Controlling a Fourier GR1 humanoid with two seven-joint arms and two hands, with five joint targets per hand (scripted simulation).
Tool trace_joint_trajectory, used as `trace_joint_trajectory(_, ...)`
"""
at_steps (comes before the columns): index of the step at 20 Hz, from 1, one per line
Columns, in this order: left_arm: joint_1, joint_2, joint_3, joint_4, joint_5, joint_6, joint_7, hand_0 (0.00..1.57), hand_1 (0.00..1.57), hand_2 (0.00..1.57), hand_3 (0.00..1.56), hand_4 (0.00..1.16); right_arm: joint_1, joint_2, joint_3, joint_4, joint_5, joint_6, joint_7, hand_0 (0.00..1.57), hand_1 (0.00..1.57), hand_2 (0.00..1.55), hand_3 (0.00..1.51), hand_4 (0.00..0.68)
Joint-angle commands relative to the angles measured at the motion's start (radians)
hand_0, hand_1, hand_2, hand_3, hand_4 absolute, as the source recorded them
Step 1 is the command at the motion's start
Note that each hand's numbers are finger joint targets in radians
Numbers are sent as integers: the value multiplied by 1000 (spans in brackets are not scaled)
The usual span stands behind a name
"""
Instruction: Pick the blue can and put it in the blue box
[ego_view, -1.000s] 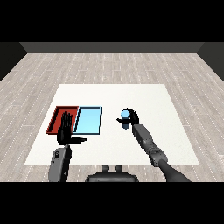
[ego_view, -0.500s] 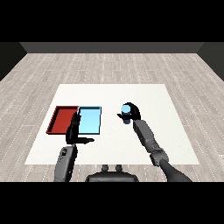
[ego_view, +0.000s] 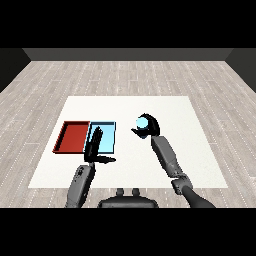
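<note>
Amid the floor: white table (ego_view: 200, 165). Red tray (ego_view: 72, 137) at left, touching blue tray (ego_view: 107, 131) on its right. Left hand (ego_view: 94, 146), fingers straight, over the trays' near seam. Right hand (ego_view: 149, 127) curled round can (ego_view: 143, 122), right of the blue tray.

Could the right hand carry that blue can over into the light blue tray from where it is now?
Probably yes. The right hand is curled round the blue can, and only bare table lies between it and the light blue tray. The left hand overlaps the tray's near left part and might crowd it.
</note>
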Motion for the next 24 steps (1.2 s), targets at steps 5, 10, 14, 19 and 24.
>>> trace_joint_trajectory(5, -12, -3, -39, 51, 3, 9, -9, 0, 0, 0, 0, 0, 224, 18, 270, -361, -65, -164, 85, 1432, 1432, 1448, 1419, 659)
trace_joint_trajectory(10, -139, -3, -169, 108, 16, 184, 22, 0, 0, 0, 0, 0, 173, 18, 205, -314, -59, -120, 101, 1435, 1435, 1433, 1406, 661)
trace_joint_trajectory(14, -59, -3, -178, 97, 6, 139, -21, 0, 0, 0, 0, 0, 203, 18, 265, -448, -35, -164, 190, 1422, 1422, 1444, 1411, 661)
trace_joint_trajectory(19, -248, -3, -237, 326, 126, 235, -41, 0, 0, 0, 0, 0, 197, 4, 235, -439, -26, -123, 188, 1416, 1416, 1448, 1415, 658)
trace_joint_trajectory(24, -234, -3, -297, 351, 137, 266, -56, 0, 0, 0, 0, 0, 168, 18, 276, -405, -62, -168, 150, 1403, 1403, 1439, 1403, 668)
